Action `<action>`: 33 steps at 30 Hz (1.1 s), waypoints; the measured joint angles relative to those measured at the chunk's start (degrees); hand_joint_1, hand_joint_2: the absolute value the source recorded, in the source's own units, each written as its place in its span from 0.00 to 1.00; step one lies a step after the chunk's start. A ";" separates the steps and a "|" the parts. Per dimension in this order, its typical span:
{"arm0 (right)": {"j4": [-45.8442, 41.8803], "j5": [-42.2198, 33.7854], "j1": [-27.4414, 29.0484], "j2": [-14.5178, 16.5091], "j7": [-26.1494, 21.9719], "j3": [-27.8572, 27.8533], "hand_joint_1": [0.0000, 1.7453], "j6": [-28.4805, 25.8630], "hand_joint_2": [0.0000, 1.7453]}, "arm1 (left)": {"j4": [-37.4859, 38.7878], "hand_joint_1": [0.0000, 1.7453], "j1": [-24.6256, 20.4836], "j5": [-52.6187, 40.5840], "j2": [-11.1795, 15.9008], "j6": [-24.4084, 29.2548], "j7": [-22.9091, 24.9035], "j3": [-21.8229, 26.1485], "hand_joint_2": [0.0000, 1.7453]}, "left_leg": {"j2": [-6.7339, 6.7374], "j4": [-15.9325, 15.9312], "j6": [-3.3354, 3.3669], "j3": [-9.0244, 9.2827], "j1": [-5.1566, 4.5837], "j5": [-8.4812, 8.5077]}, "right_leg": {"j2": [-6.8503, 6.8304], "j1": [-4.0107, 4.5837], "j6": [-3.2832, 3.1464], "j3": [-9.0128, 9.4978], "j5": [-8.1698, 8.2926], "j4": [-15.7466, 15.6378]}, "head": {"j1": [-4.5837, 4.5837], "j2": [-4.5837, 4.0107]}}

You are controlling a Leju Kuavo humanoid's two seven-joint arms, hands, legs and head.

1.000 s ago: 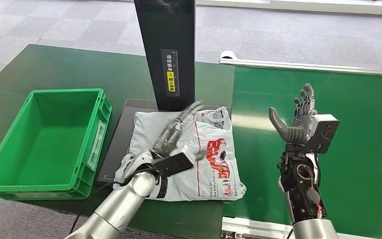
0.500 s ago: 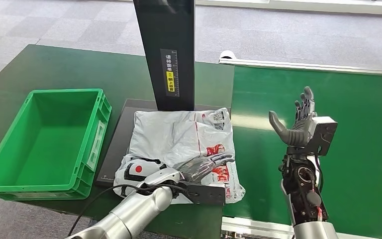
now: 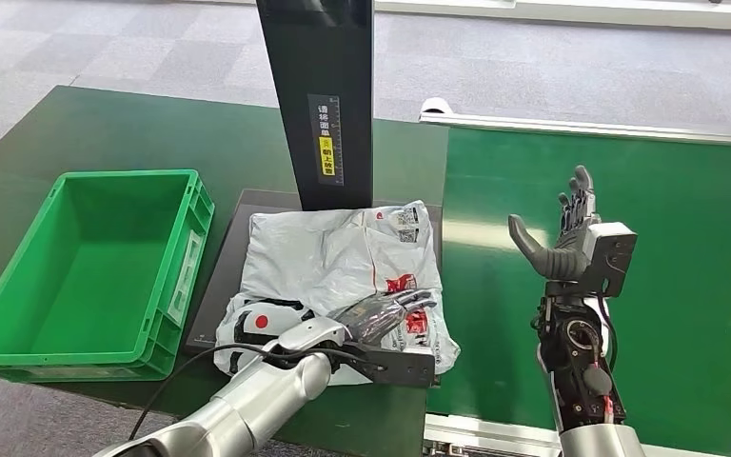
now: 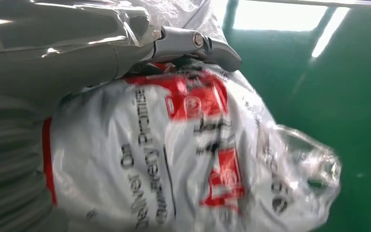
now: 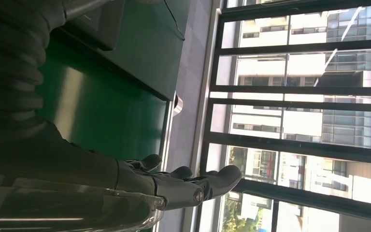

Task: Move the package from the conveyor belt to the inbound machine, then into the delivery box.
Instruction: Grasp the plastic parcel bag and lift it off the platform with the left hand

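Your way to the green crate [image 3: 95, 267] lies open leftward, black scanner post [image 3: 319, 100] blocks behind the package [image 3: 333, 257].

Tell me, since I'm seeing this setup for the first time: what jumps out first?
A crumpled white package with red print lies on the black inbound machine, with the left hand at its near edge. The right hand is raised, fingers apart, above the green conveyor belt. A green delivery box sits to the left.
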 joint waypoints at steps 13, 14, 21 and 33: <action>0.00 0.17 0.51 0.14 0.08 0.00 0.00 0.05 1.00 | 0.85 1.00 -1.48 -0.51 0.01 -1.02 -1.13 0.13 1.00 | -0.10 0.00 0.00 0.18 0.00 0.00 | -0.02 -0.01 0.01 0.21 -0.01 0.00 | 0.01 0.00; 0.00 0.17 0.54 0.14 0.08 0.00 0.00 0.05 1.00 | 0.94 1.00 -1.62 -0.51 0.01 -1.41 -1.34 0.14 1.00 | -0.10 0.00 0.00 0.19 0.00 0.00 | -0.03 -0.01 0.01 0.21 -0.01 0.00 | 0.01 0.01; -0.29 0.05 1.58 -0.17 0.22 0.00 0.00 0.27 1.00 | 1.87 0.98 -2.38 1.46 -0.28 -3.63 -2.10 0.25 1.00 | -0.12 0.00 0.00 0.22 0.00 0.00 | -0.04 -0.01 0.03 0.25 -0.03 0.00 | 0.01 0.01; -3.09 -1.53 3.95 -0.96 1.61 0.00 0.00 1.47 1.00 | -5.57 1.00 2.60 10.96 -0.27 13.53 -15.15 1.97 1.00 | -0.11 0.01 0.00 0.11 -0.01 0.00 | -0.06 -0.02 0.04 0.14 -0.03 0.00 | -0.01 0.01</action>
